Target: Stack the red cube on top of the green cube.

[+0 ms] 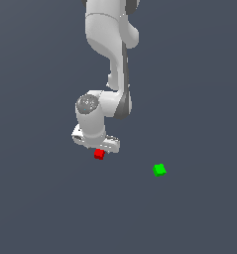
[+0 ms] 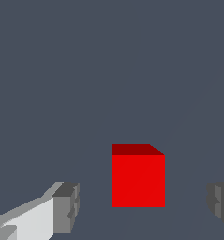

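The red cube (image 2: 138, 180) is seen between the spread fingertips of the gripper (image 2: 144, 204) (clear gaps on both sides, nothing held), while the green cube (image 1: 159, 170) is left well apart toward the exterior view's right.

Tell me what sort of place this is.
Likely a bare simulated test scene, not a real room: a flat, featureless grey floor, a white robot arm, and only two tiny plain blocks, the red cube and the green cube.
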Tool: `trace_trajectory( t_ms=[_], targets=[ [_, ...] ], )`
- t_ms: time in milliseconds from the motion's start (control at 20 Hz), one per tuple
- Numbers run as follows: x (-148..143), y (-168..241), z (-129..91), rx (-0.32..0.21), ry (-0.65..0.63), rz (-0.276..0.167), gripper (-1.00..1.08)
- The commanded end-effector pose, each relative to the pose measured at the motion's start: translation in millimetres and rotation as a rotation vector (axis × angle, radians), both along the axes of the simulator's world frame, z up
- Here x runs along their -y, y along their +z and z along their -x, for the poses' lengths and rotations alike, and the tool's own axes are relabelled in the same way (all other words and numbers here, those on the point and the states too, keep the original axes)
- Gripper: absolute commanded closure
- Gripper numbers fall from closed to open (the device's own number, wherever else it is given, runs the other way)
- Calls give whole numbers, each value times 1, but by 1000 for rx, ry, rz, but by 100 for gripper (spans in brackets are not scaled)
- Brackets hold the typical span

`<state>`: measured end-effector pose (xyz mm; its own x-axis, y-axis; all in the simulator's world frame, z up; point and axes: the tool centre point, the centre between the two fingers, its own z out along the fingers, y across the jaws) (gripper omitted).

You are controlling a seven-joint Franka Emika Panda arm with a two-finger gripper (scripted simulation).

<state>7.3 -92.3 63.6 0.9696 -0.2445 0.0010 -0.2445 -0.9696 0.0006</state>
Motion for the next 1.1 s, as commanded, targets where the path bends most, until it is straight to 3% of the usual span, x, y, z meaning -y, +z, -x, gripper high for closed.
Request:
trace_trajectory(
  t_ms=[0,550,600,1050],
  targets=[
    [0,-9,1,-1,0,0,-92],
    [0,-44,0,-1,-2,-1,-92],
    [0,-44,0,-1,-2,-1,108],
    [0,-44,0,-1,-2,-1,108]
  ],
)
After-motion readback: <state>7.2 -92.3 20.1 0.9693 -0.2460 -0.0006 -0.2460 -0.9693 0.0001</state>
